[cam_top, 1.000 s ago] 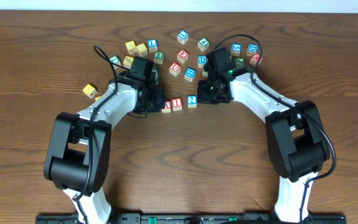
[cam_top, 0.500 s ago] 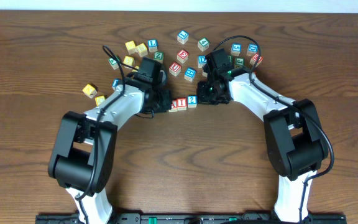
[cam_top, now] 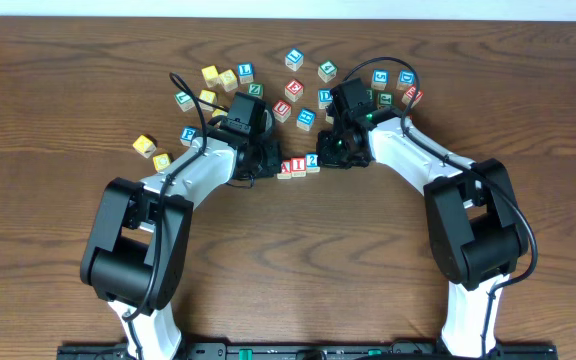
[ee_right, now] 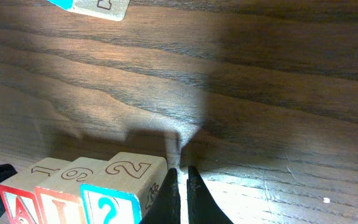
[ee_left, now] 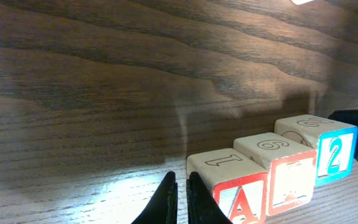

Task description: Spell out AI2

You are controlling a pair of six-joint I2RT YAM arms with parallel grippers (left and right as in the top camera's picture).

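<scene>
landmark: I reference everything to the I cube (cam_top: 297, 168), which sits on the dark wood table (cam_top: 58, 60).
around: spare cubes (cam_top: 326, 71) lie in a loose arc on the far side of the I cube. Yellow cubes (cam_top: 210, 73) sit far-left of it, with two more well out to its left.
in the way: the nearest strays I see are a red-framed cube (cam_top: 281, 110) and a blue-framed cube (cam_top: 306, 118). Both are beyond the I cube and apart from it. The arm bodies cover part of the arc, so I can't read what's under them.
A cube (ee_left: 229, 180): touching the I cube's left side.
2 cube (ee_left: 319, 143): touching the I cube's right side, set a touch further toward the spare cubes.
left gripper (ee_left: 180, 186): fingers pressed together and gripping nothing. The tips are low at the table, left of the I cube and just beside the A cube's outer face. I can't tell whether they touch it.
right gripper (ee_right: 180, 177): fingers together, empty. The tips are low, right of the I cube and right up against the 2 cube's outer face. I can't confirm contact.
facing: from overhead I see the coloured faces up, reading A, I, 2 from my left to right. The wrist views show outlined numerals on the adjoining faces.
row axis: the long axis runs left-right through the I cube. The right end is angled slightly toward the spare cubes.
</scene>
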